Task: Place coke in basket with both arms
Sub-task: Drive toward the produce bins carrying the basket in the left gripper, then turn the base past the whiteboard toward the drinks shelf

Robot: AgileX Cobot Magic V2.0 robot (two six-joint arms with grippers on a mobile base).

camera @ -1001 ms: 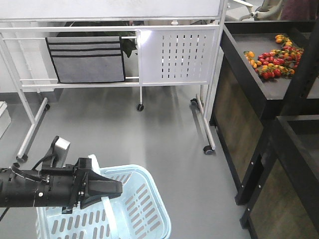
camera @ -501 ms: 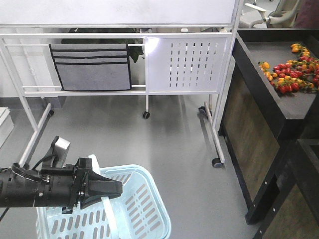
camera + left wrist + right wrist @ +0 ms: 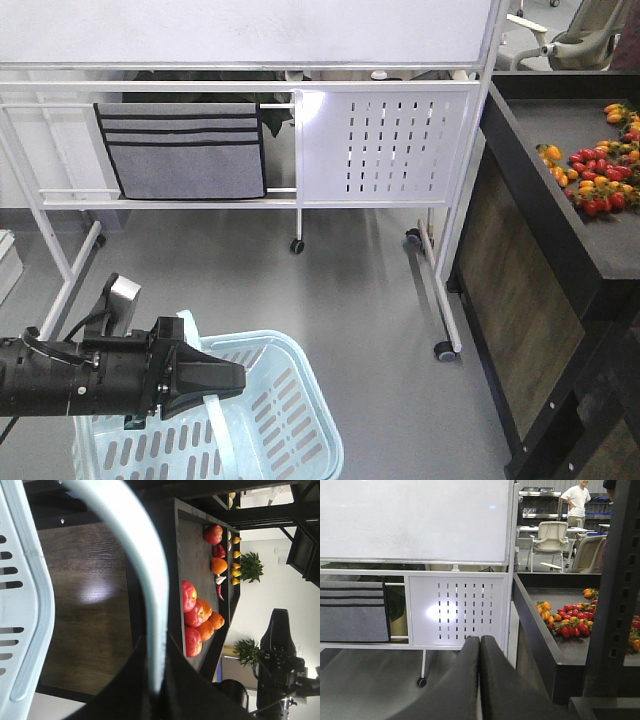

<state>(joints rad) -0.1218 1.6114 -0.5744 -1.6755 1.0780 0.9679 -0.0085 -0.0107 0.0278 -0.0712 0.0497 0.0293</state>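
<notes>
The light blue basket (image 3: 290, 420) hangs at the lower left of the front view, above the grey floor. My left gripper (image 3: 232, 381) is shut on its thin swing handle (image 3: 222, 432). In the left wrist view the handle (image 3: 150, 580) runs straight down between the black jaws of the left gripper (image 3: 156, 680), and the basket's slotted wall (image 3: 25, 605) fills the left edge. My right gripper (image 3: 480, 641) shows only in its own wrist view, with its fingers pressed together and nothing between them. The coke is out of view.
A wheeled whiteboard stand (image 3: 380, 130) with a grey pocket organiser (image 3: 185, 150) stands ahead. At the right is a black shelf (image 3: 545, 220) carrying cherry tomatoes (image 3: 598, 190). Another shelf holds apples and oranges (image 3: 197, 615). Chairs and a person (image 3: 577, 500) are far behind.
The whiteboard stand and the black shelf have slid rightward in the front view, so the viewpoint has shifted. The left arm and the basket keep their place in the frame.
</notes>
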